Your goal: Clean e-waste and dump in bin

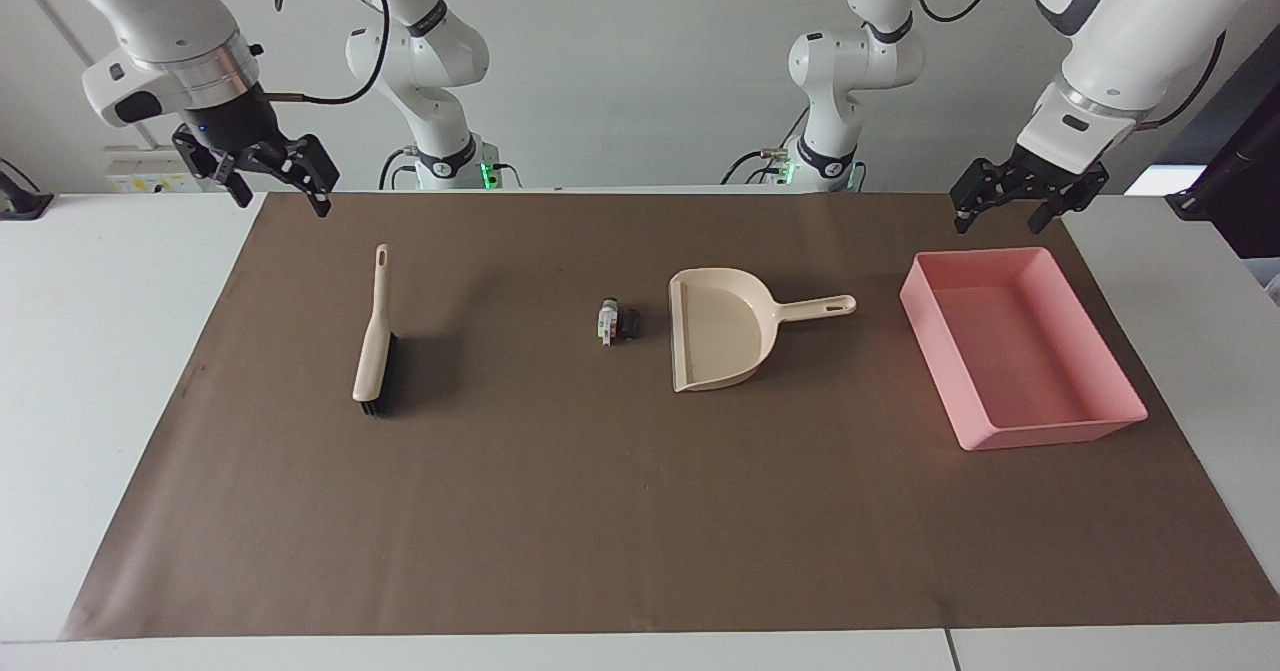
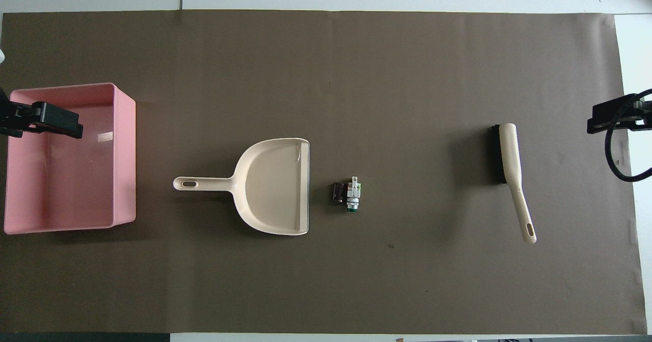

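In the middle of the brown mat point(image 1: 640, 511) I see the e-waste point(image 1: 617, 321) just beside the dustpan point(image 1: 720, 336) mouth, ready for sweeping in. The brush point(image 1: 375, 346) lies toward my right arm's end, the bin point(image 1: 1020, 351) toward my left's. The left gripper point(image 1: 1025, 201) and right gripper point(image 1: 262, 176) both hang raised, jaws apart, empty.

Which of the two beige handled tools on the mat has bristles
The brush, lying toward the right arm's end of the mat, has black bristles along one side. The dustpan beside the e-waste has none.
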`<action>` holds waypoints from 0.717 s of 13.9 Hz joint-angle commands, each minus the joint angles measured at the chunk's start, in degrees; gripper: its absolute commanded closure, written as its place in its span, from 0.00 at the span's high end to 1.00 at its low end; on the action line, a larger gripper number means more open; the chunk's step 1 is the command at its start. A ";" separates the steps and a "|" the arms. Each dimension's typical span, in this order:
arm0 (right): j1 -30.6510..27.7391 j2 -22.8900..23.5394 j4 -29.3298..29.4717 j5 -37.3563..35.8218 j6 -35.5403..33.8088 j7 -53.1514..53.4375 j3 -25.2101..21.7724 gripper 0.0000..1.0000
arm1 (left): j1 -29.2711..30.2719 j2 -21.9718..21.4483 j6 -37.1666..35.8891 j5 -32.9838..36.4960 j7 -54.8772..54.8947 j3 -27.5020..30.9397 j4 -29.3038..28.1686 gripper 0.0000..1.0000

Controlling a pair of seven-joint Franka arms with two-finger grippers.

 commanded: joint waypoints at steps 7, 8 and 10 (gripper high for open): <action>-0.45 -0.09 0.13 0.77 -0.02 -0.96 0.12 1.00 | -1.06 -0.97 -0.10 -0.16 -0.16 1.05 -1.08 0.99; -0.45 -0.09 -0.04 0.77 -0.02 -0.70 0.12 1.00 | -1.15 -0.97 -0.19 0.01 -0.16 1.05 -0.99 0.99; -0.54 -0.53 -1.18 0.77 0.33 -1.04 0.21 1.00 | -1.06 -0.97 -0.97 0.01 -0.33 1.05 -1.17 0.99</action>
